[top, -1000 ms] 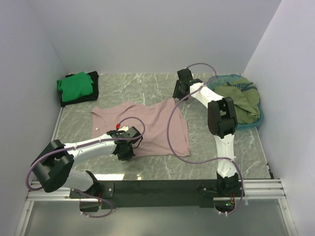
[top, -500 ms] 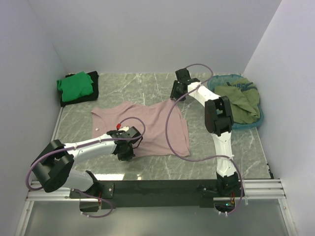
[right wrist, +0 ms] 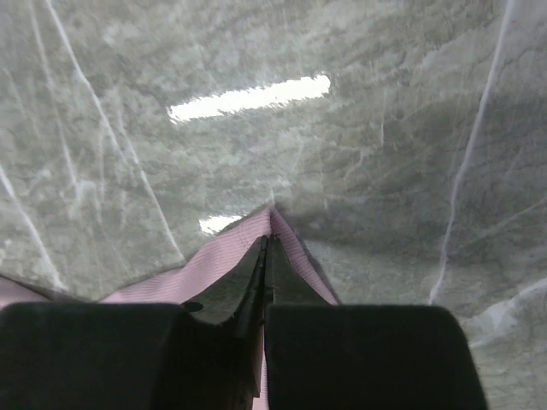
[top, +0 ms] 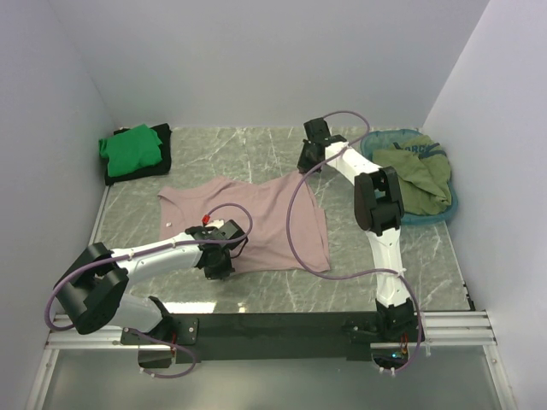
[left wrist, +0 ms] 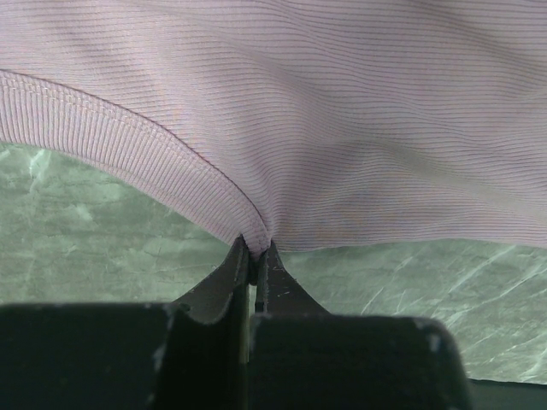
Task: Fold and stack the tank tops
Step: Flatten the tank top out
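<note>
Marble table (top: 282, 295), grey-green and veined, fills a white-walled booth, with the 2 arm bases on a black rail (top: 282, 325) at its near edge. Just beyond the bases, the dusty pink tank top (top: 265, 218) lies spread flat across the middle of the table. The left gripper (left wrist: 256, 253) sits at its near edge, jaws pressed together on a ribbed hem, the fabric puckering toward the pinch. That arm's purple cable (top: 229, 206) arcs over the pink cloth beside the wrist. Farther back, the right gripper (right wrist: 267, 242) is clamped on the top's far right corner, a small peak of pink cloth caught between its closed tips. The right arm's cable (top: 291, 218) loops down across the garment's right side. At the far left, near the wall, a folded bright green tank top (top: 130, 147) rests on a black tank top (top: 164, 137). At the far right, the olive green tank top (top: 425, 175) is heaped in a teal basket (top: 450, 207), just beside the right arm's elbow.
</note>
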Controlling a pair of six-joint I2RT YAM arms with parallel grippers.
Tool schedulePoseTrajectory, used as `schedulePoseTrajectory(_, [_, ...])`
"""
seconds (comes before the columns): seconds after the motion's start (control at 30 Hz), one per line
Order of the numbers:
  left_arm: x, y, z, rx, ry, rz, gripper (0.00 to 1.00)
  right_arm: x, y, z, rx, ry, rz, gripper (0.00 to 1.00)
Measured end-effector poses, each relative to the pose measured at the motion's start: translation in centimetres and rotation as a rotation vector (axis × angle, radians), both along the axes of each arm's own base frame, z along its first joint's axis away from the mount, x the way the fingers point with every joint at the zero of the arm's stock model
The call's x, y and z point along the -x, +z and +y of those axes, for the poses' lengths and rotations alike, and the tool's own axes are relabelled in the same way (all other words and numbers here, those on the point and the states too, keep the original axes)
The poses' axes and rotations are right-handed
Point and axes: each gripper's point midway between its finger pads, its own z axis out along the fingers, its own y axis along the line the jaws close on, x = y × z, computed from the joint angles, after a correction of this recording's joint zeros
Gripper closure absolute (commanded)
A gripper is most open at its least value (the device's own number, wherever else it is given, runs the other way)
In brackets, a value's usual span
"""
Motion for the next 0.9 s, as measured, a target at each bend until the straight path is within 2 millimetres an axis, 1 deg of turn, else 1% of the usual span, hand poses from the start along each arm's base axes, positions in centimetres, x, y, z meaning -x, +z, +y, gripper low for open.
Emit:
schedulePoseTrajectory(0.13, [0.1,0.0,0.0,0.001,0.000,0.003,0.99,-0.5,0.6,0.1,-0.005,-0.006,-0.017,1.00])
schedulePoseTrajectory(0.3, [0.2,0.0,0.0,0.002,-0.001,0.008,0.99,-0.9,0.6,-0.7,0.031,-0.033,-0.033,1.00])
schedulePoseTrajectory(0.37, [0.4,0.0,0.1,0.000,-0.002,0.015,0.99,-1.3,1.3,-1.2,0.051,-0.051,-0.047,1.00])
schedulePoseTrajectory(0.5, [0.7,0.1,0.1,0.001,-0.003,0.028,0.99,-2.9,3.6,-2.1,0.067,-0.089,-0.103,1.00])
schedulePoseTrajectory(0.57, [0.9,0.1,0.2,0.003,-0.005,0.038,0.99,-3.4,4.3,-3.0,0.074,-0.110,-0.122,1.00])
schedulePoseTrajectory(0.67, [1.2,0.1,0.2,0.006,-0.007,0.051,0.99,-3.8,4.5,-4.3,0.090,-0.138,-0.127,1.00])
schedulePoseTrajectory(0.77, [1.4,0.2,0.0,0.015,-0.011,0.061,0.99,-3.6,4.4,-5.3,0.111,-0.159,-0.113,1.00])
schedulePoseTrajectory(0.9, [1.6,0.2,-0.1,0.022,-0.015,0.070,0.99,-3.7,4.4,-5.6,0.120,-0.167,-0.114,1.00])
